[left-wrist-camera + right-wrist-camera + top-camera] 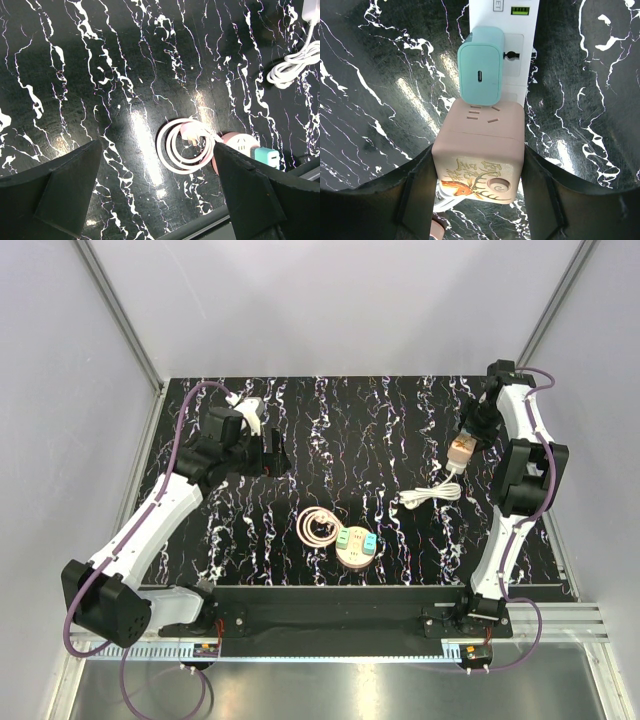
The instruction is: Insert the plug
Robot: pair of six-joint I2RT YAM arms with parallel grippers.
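Right fingers (pixel 547 200) grip the pink cube plug (pixel 480 150), pointing toward the white power strip (pixel 520 50). Left fingers (pixel 65 195) gape above the marbled desk (pixel 400 420).

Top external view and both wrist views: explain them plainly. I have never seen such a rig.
Two robot arms stand at the near edge of a black marbled table. The top view looks down from behind them; each wrist view comes from a camera on one arm. The left arm's fingers are open, empty. The right arm's fingers grip a pink deer-printed block beside a white power strip carrying a teal charger. On the table lie a coiled pink cable, a round socket hub and a white cable.
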